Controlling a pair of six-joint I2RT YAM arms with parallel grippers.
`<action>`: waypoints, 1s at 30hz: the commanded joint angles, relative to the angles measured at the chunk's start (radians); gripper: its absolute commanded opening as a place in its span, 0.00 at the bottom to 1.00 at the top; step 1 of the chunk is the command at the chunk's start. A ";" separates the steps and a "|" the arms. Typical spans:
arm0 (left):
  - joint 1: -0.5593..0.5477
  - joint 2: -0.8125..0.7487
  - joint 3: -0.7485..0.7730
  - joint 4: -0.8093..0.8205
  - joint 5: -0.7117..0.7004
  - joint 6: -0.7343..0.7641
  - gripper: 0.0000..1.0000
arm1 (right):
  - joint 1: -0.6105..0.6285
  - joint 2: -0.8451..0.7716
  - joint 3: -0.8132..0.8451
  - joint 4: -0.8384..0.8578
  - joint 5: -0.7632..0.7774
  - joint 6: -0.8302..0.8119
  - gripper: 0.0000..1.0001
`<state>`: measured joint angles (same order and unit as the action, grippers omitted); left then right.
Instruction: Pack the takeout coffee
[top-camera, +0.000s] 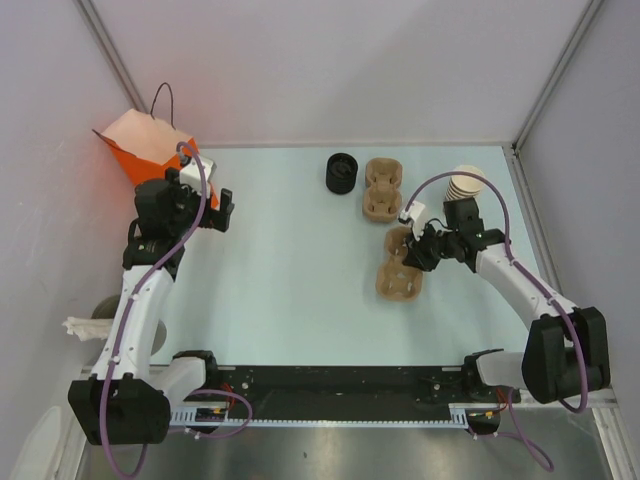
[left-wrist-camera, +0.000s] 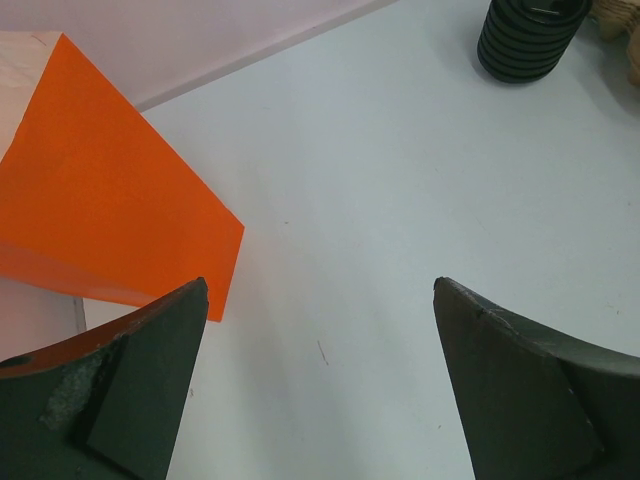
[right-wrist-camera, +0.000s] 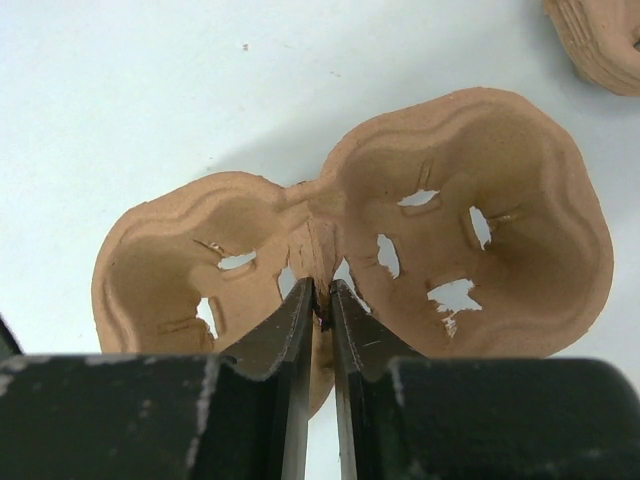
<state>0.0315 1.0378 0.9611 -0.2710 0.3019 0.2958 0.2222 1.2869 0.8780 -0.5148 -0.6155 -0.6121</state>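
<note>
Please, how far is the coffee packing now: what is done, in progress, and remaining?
Done: one cup carrier lies apart from the carrier stack. In hand: the right gripper pinches its centre rib. To do: no cup or lid is in it; the cup stack and black lids stand aside, and the open left gripper hovers by the orange bag.

In the left wrist view, the top edge cuts the black lid stack (left-wrist-camera: 530, 40) at 1 o'clock, the left edge the orange bag (left-wrist-camera: 100, 200). The right hand (right-wrist-camera: 322, 292) covers part of the middle of the cardboard cup carrier (right-wrist-camera: 480, 200).
</note>
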 joint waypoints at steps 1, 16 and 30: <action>0.004 -0.031 -0.010 0.035 0.036 -0.015 0.99 | -0.001 0.028 -0.034 0.160 0.034 0.075 0.16; 0.004 -0.028 -0.018 0.041 0.052 -0.018 0.99 | 0.002 0.077 -0.103 0.180 0.098 -0.017 0.39; 0.004 -0.021 -0.016 0.038 0.062 -0.023 1.00 | 0.057 0.067 -0.028 0.055 0.229 -0.213 0.85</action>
<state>0.0315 1.0321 0.9459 -0.2638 0.3302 0.2882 0.2733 1.3334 0.7746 -0.4068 -0.4297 -0.7403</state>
